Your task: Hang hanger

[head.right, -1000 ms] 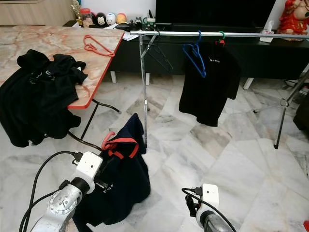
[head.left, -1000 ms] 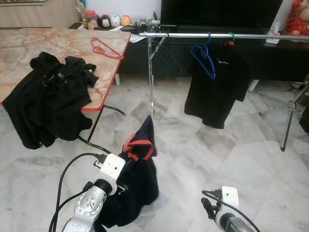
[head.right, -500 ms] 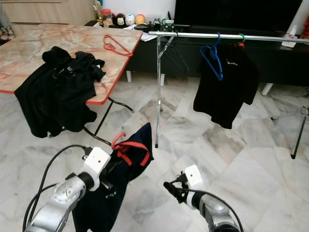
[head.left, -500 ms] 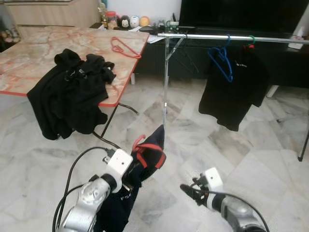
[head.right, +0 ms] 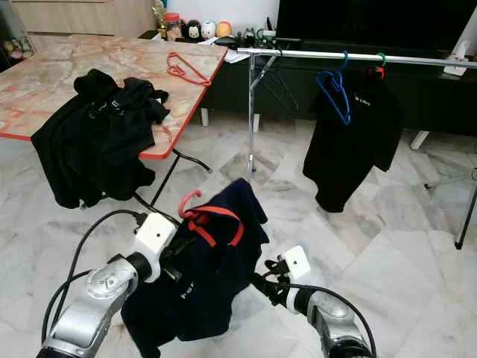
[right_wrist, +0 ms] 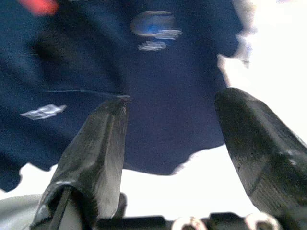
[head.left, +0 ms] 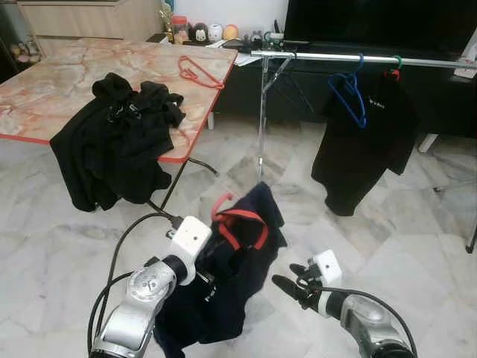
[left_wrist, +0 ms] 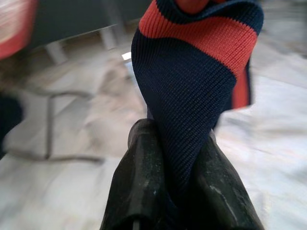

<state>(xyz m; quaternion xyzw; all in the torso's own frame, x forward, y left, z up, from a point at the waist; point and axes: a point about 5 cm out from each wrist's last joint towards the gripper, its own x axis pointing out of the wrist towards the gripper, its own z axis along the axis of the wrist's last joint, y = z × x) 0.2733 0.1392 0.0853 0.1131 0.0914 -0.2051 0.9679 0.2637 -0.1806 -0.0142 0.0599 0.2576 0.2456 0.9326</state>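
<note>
**A:** What did the left gripper (left_wrist: 175, 158) hold?

**B:** Its two fingers (left_wrist: 139, 182) were clamped on the navy shirt (head.left: 223, 291), gripping the fabric just below the red-banded collar. In the left eye view the shirt hung in the lower centre of the frame, draped on a red hanger (head.left: 222, 203) whose hook rose at the collar.

**A:** And the right gripper (head.right: 262, 281)?

**B:** It sat in the lower right of the frame, its fingers (right_wrist: 96, 148) spread apart and empty, pointing toward the shirt's right edge. In the right wrist view the navy cloth lay just beyond the fingertips.

**A:** Where did the rail (head.left: 358, 58) stand?

**B:** It ran along the upper right of the frame, a metal bar on an upright pole. A blue hanger (head.left: 348, 93) hung from it, bare, and beside that a black shirt (head.left: 361, 138) hung on a green hook. The held shirt was well below the rail and apart from it.

**A:** What lay at the upper left?

**B:** A marble-patterned table (head.left: 52, 89) with a red edge. Black clothes (head.left: 112, 142) spilled over its near edge, and a second red hanger (head.left: 197, 73) lay flat near its far corner.
</note>
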